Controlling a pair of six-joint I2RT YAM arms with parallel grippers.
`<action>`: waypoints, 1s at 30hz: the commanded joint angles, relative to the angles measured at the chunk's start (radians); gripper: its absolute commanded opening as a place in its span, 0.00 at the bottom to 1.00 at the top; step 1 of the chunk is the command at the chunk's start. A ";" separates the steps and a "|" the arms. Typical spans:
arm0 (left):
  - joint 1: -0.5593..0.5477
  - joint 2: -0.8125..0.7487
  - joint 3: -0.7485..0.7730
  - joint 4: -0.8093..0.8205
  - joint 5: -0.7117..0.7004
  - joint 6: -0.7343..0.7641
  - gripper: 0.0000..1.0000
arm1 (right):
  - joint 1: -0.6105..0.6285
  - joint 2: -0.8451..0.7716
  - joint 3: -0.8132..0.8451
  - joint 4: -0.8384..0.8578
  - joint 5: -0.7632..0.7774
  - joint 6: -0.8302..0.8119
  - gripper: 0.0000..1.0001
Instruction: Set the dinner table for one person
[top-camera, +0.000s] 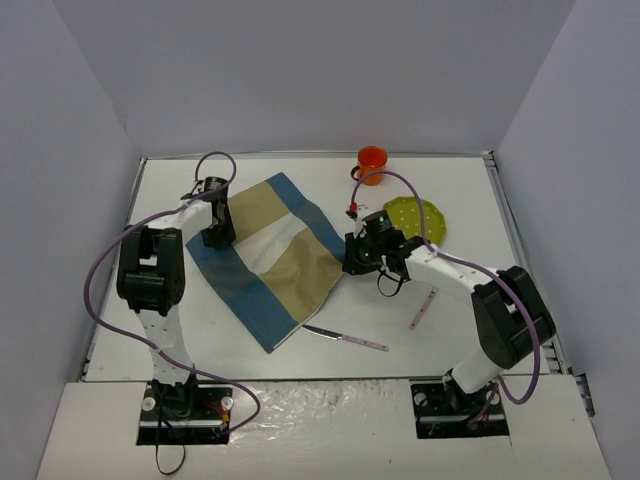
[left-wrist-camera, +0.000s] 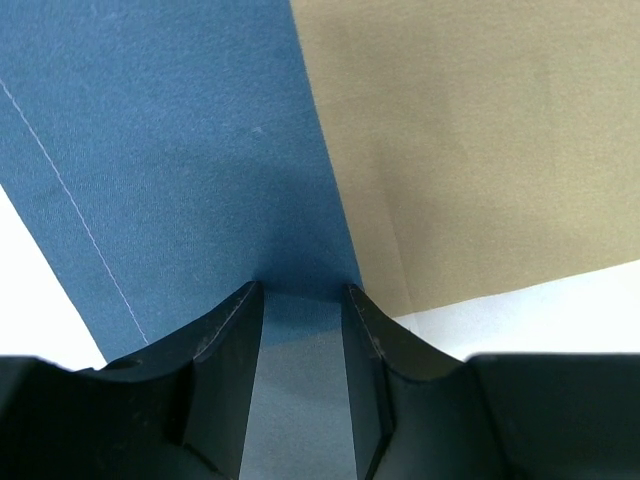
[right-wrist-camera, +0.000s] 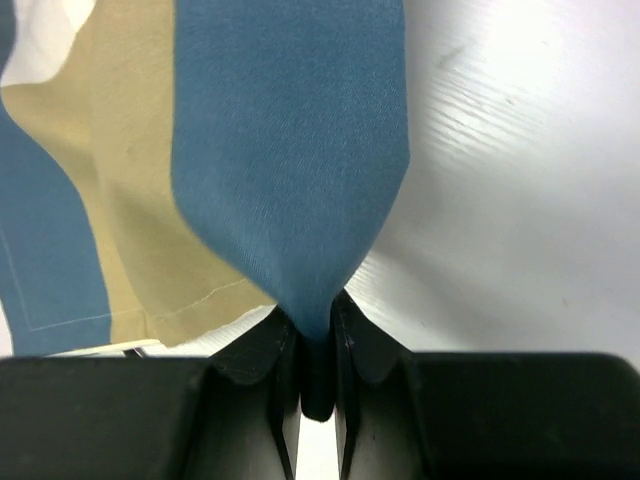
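Observation:
The blue-and-tan placemat (top-camera: 265, 255) lies askew on the white dinner table (top-camera: 450, 340). My left gripper (top-camera: 217, 236) points down at the mat's left corner. In the left wrist view the left gripper (left-wrist-camera: 303, 290) is open, its tips resting on the blue band of the placemat (left-wrist-camera: 200, 150), with cloth showing through the gap. My right gripper (top-camera: 350, 263) is at the mat's right edge. In the right wrist view the right gripper (right-wrist-camera: 315, 305) is shut on a pinched, raised fold of the placemat's (right-wrist-camera: 290, 150) blue border, just above the table (right-wrist-camera: 520, 180).
An orange cup (top-camera: 372, 163) stands at the back. A green plate (top-camera: 418, 218) lies behind the right arm. A knife with a pink handle (top-camera: 345, 338) lies near the mat's front corner, and a pink utensil (top-camera: 424, 308) lies to its right.

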 joint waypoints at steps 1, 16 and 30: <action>0.055 0.034 0.006 -0.081 -0.094 -0.016 0.34 | -0.001 -0.062 -0.013 -0.075 0.120 0.039 0.15; 0.088 0.069 0.215 -0.070 -0.043 0.101 0.47 | 0.011 -0.102 0.024 -0.123 0.185 0.074 0.66; 0.000 -0.262 -0.075 -0.041 0.003 0.050 0.63 | 0.025 -0.160 0.084 -0.090 0.194 -0.033 0.79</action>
